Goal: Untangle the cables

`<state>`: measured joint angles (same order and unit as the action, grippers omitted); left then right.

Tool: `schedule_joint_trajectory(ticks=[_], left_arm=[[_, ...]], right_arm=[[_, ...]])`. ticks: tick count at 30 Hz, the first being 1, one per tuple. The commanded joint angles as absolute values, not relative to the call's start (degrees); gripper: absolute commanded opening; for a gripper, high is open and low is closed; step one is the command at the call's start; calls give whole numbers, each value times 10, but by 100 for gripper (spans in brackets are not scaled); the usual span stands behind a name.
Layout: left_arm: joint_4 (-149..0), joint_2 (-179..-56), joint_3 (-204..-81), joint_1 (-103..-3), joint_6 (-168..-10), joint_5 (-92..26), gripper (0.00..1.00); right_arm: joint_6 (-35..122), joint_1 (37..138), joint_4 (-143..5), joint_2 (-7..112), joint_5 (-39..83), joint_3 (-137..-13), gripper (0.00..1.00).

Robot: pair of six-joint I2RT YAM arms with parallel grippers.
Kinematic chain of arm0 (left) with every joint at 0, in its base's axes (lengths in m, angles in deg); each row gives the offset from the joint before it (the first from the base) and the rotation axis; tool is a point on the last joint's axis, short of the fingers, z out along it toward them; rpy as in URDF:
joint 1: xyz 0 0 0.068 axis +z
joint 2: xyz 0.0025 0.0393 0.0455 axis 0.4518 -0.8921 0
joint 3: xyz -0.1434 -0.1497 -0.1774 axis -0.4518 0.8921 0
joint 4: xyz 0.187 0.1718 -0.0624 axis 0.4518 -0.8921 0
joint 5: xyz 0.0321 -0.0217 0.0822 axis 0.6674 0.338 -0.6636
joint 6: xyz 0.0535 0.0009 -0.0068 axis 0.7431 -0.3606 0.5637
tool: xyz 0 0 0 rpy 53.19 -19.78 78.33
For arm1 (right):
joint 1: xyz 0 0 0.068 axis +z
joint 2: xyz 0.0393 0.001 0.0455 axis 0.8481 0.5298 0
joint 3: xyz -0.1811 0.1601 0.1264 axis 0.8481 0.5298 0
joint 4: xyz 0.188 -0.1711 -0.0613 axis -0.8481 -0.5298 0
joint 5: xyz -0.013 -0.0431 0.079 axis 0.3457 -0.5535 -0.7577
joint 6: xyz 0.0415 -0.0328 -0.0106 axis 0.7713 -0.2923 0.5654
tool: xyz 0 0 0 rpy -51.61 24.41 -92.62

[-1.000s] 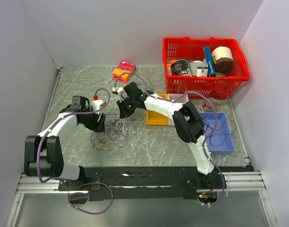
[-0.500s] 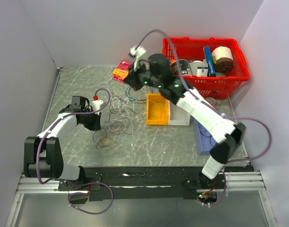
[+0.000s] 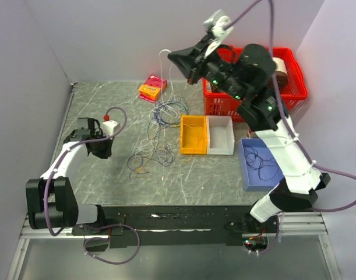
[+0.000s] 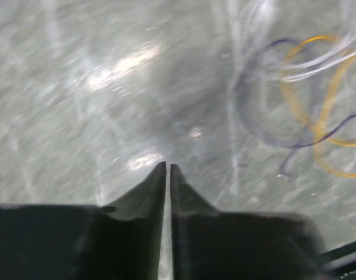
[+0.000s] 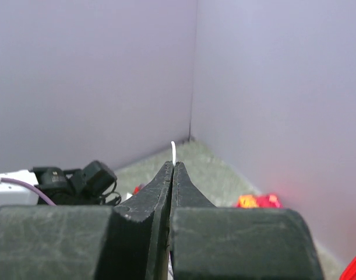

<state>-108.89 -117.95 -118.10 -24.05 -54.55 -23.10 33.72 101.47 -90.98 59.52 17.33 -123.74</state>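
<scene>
White strand is pinched in the high right fingers, we reckon to draw it up out of the cables heaped mid-desk beside the yellow bin, while the left fingers sit clenched low, nothing visibly between, with bare desk around them.

Left arm: base at the near left corner, lower link upright, forearm reaching forward and low over the bench. Left claw: angled down toward the bench surface, jaws pressed together, nothing seen between them; its wrist view is blurred. Right arm: base at the near right, stretched tall and leaning left, elbow high. Right claw: well above the bench, pointing left, jaws closed flat on one thin white strand of the cables, a bend of which pokes past the tips.
</scene>
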Motion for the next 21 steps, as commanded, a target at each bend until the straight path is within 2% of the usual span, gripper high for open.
schedule_joint_trajectory(ticks=[1,2,3,6,7,8,10,13,21], left_arm=[[-1130,-1152,-1211,-207,-505,-206,30],[-1139,-1142,-1237,-206,-502,-174,44],[-1148,-1136,-1251,-205,-502,-104,66],[-1160,-1105,-1311,-210,-504,24,90],[-1157,-1096,-1330,-213,-502,108,93],[-1145,-1079,-1337,-215,-501,145,97],[-1136,-1072,-1361,-217,-507,246,96],[-1122,-1079,-1380,-240,-517,308,96],[-988,-1089,-1347,-346,-617,259,96]], right_arm=[[318,1036,-877,574,152,-1274,0],[314,1043,-877,577,154,-1277,0],[303,1049,-876,585,159,-1281,0],[296,1070,-881,608,159,-1311,0],[296,1075,-881,616,159,-1330,0],[297,1078,-881,622,161,-1339,0],[294,1079,-880,636,162,-1362,0],[298,1083,-869,640,161,-1366,0],[302,1090,-846,637,176,-1367,0]])
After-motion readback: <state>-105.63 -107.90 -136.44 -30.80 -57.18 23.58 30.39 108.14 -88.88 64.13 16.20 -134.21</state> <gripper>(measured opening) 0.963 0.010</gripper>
